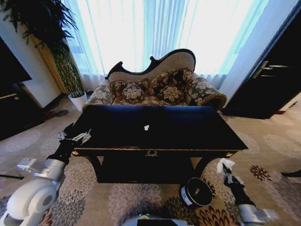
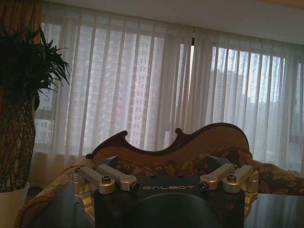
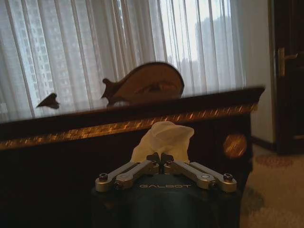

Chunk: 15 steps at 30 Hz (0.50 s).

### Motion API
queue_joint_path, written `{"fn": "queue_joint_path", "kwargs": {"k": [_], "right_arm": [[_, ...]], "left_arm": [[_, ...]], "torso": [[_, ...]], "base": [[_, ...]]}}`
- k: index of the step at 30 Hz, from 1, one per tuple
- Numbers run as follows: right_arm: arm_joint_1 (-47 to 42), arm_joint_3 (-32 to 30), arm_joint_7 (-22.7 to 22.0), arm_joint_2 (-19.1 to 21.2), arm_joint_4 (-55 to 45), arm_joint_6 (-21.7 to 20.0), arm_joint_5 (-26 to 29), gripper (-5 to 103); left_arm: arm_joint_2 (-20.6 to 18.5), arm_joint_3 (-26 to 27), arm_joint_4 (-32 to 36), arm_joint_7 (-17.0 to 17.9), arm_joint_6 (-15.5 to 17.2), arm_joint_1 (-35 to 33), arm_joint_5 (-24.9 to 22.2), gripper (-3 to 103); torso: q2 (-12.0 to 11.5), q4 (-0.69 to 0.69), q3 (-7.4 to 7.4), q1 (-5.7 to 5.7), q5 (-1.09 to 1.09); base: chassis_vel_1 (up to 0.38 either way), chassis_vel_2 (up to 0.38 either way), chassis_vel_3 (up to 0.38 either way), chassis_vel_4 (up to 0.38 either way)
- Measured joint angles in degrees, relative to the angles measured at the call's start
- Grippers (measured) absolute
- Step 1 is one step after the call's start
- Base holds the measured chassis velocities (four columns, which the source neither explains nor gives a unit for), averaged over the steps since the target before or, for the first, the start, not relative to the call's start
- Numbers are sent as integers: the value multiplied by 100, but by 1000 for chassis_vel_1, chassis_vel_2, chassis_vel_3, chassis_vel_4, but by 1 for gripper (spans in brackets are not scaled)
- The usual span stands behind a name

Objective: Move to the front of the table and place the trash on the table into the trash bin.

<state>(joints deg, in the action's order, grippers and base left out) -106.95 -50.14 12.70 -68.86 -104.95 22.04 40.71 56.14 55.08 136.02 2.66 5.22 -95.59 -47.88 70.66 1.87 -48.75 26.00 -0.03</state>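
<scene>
Trash — a white tissue wad (image 3: 164, 140) — looks light and soft; right gripper (image 3: 160, 156) is clamped on its lower edge, right of the bin (image 1: 196, 192); left gripper (image 2: 166, 167) is spread apart.

Dark glossy tabletop (image 1: 188, 129) with gold edge trim, one small white scrap (image 1: 146, 127) lying near its middle, patterned carpet (image 1: 122, 197) beneath

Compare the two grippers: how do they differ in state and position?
The right gripper is shut on a white tissue wad; the left gripper is open and holds nothing. The right gripper sits below the table top, near the trash bin; the left is at the table's left front corner.
</scene>
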Motion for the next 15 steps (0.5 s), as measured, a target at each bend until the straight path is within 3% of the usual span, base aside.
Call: {"fn": "queue_joint_path", "kwargs": {"k": [9,15], "right_arm": [[603,809,-427,125,1017,-401,-521,0],[849,1234,-692,201,1469,-549,-554,0]], "left_arm": [[0,0,0,0,0,0,0,100],[0,0,0,0,0,0,0,100]], "torso": [[-1,-1,0,0,2],[-1,-1,-1,0,3]], "base": [[0,0,0,0],[0,0,0,0]]}}
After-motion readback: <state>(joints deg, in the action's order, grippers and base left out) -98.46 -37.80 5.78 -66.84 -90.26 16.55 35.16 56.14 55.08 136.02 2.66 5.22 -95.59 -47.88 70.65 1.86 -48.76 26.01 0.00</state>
